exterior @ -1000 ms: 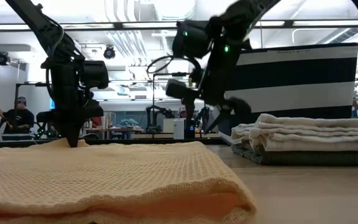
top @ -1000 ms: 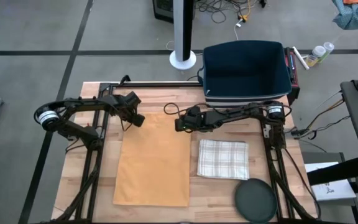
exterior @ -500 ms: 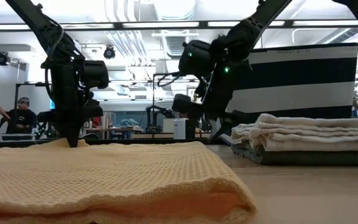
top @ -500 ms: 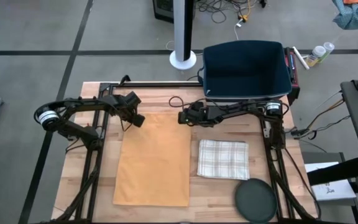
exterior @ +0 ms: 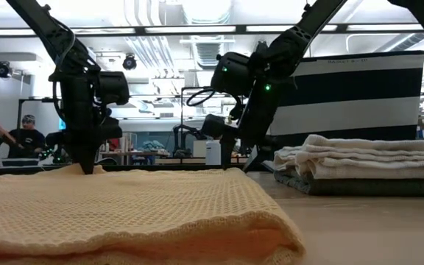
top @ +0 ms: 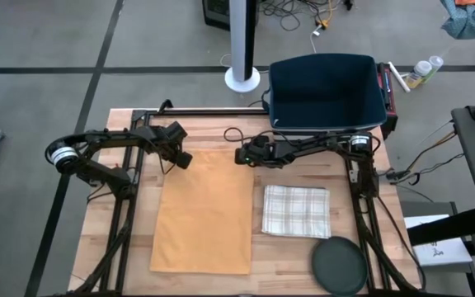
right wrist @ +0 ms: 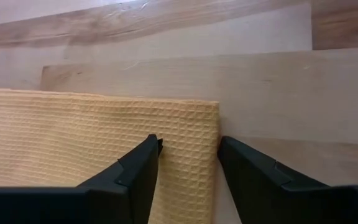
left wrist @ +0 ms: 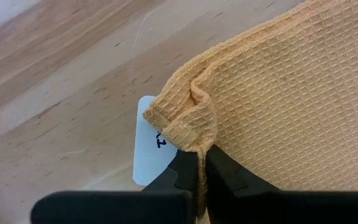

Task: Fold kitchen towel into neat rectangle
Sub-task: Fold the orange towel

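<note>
Right wrist view: right gripper (right wrist: 188, 155) open, straddling yellow towel (right wrist: 79, 137) corner; left gripper (left wrist: 201, 171) pinches opposite corner.

Both arms are slim black jointed links on black tube frames bolted to the table edges. The left arm (top: 97, 153) carries a round white-ringed motor housing at its shoulder; the right arm (top: 328, 148) has a similar pale-ringed joint. Thin black cables loop beside each wrist. Small green lights glow on the right arm's wrist block. The matte black fingers (right wrist: 135, 171) are flat wedges with bevelled edges.
</note>
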Robot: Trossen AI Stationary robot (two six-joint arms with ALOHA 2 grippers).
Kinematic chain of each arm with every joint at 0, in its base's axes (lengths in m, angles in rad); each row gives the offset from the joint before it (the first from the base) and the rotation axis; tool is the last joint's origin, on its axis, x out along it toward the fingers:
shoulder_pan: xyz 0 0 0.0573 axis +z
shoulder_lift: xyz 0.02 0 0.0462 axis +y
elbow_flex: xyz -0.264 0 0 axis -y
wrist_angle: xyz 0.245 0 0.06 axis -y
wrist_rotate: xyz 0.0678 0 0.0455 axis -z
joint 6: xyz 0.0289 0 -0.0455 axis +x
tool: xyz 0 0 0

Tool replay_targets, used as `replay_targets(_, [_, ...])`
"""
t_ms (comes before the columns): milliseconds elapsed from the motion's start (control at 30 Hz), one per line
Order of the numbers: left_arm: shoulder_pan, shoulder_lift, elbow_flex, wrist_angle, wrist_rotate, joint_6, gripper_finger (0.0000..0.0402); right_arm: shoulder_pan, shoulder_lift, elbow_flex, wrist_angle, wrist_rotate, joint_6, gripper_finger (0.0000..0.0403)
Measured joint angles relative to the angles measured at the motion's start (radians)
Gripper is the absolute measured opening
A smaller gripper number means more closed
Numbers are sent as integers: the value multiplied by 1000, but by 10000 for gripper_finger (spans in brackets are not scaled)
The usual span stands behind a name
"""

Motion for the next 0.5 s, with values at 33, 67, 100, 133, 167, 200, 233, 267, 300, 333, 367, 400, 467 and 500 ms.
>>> replay_targets(33, [-1,0,0,2,0,1,5,1,0,0,-1,9,-1,158])
replay_targets(67, [-2,0,0,6,0,1,7,1,0,1,-3,11,-5,152])
replay_targets(100, [-2,0,0,7,0,1,9,1,0,2,-3,9,-5,145])
replay_targets(133, [-2,0,0,7,0,2,11,0,0,3,-5,7,-4,138])
replay_targets(167, [-2,0,0,7,0,2,11,0,1,3,-6,7,-4,131])
replay_targets(200, [-2,0,0,7,0,3,11,0,1,4,-7,7,-5,122])
replay_targets(233, [-2,0,0,7,0,5,9,0,2,3,-7,7,-6,113])
replay_targets(267, [-2,0,0,7,0,8,6,-1,2,3,-8,7,-9,103])
replay_targets(300, [-2,0,0,7,0,11,4,0,3,3,-9,7,-19,93])
replay_targets(333, [-2,0,0,6,0,12,3,-1,3,3,-10,7,-26,82])
replay_targets(367, [-2,-1,0,3,4,12,3,-1,3,3,-10,6,-36,70])
replay_targets(400, [-2,-3,0,-4,11,11,2,-1,3,3,-11,6,-49,58])
replay_targets(467, [-2,-8,0,-13,20,7,2,2,3,3,-11,7,-65,32])
replay_targets(500, [-2,-13,0,-15,20,7,2,5,2,2,-11,10,-76,18])
